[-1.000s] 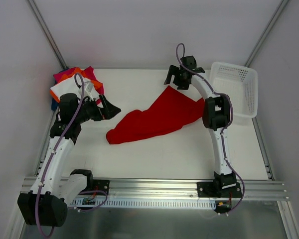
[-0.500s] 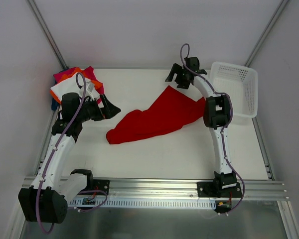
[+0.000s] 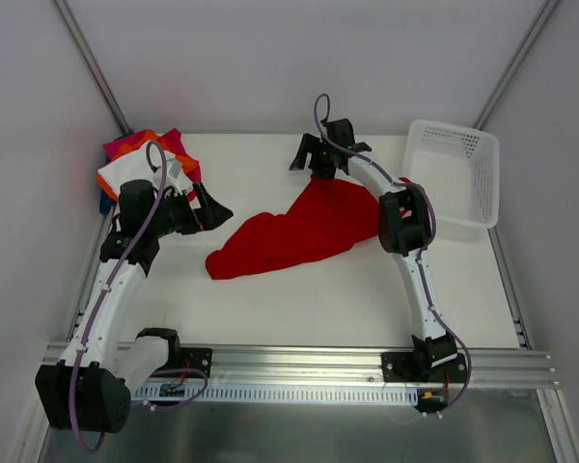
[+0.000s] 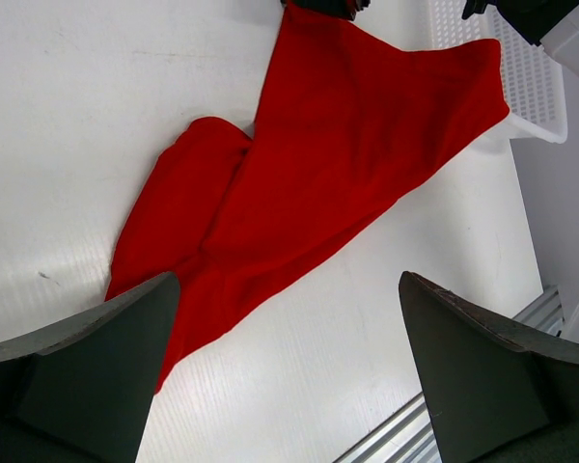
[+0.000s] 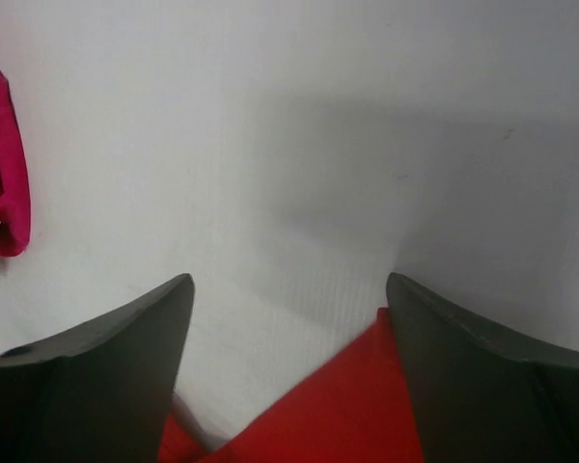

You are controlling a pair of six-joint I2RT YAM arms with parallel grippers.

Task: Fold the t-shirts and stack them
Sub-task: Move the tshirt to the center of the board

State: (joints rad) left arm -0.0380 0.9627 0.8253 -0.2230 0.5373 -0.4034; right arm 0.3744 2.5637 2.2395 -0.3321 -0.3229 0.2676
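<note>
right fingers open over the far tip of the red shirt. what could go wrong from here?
Right gripper is open with only a narrow tip of the red shirt under its fingers; a pinch may catch just the edge and slip.
The shirt's left end is bunched over itself; pulling one corner could drag the heap rather than spread it.
Its right corner lies by the basket, which might snag.
</note>
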